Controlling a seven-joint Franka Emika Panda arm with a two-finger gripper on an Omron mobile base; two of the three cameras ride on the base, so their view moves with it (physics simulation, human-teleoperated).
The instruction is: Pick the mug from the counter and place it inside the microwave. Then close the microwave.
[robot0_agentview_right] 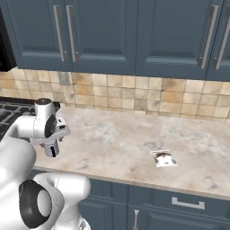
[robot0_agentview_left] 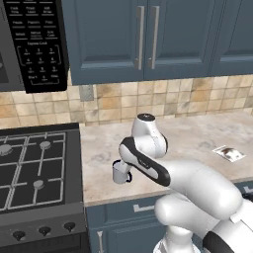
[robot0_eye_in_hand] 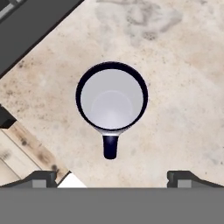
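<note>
One mug [robot0_eye_in_hand: 111, 103] stood upright on the worktop [robot0_agentview_left: 197, 133], near the front edge and just right of the stove [robot0_agentview_left: 34, 173]. Seen from the hand camera, its rim was dark, its inside pale, and its dark handle [robot0_eye_in_hand: 110, 147] pointed toward the bottom of that view. In the left base view the mug [robot0_agentview_left: 120, 172] showed beside the arm's forearm with the handle to its right; in the right base view only its lower part [robot0_agentview_right: 52, 149] was seen below the wrist.

The hand [robot0_eye_in_hand: 113, 177] hung directly above the mug, looking straight down into it. Its two fingertips [robot0_eye_in_hand: 42, 178] stood wide apart, one at each side of the lower edge of the hand view, touching nothing and clear of the mug. The hand carried nothing.

The microwave [robot0_agentview_left: 29, 44] hung above the stove at the upper left of the left base view, its keypad [robot0_agentview_left: 39, 49] facing the camera; whether its door was open could not be told. A small packet [robot0_agentview_right: 163, 158] lay flat on the worktop well to the right of the mug. Blue cabinets [robot0_agentview_right: 134, 36] ran above the tiled backsplash [robot0_agentview_right: 134, 94].
</note>
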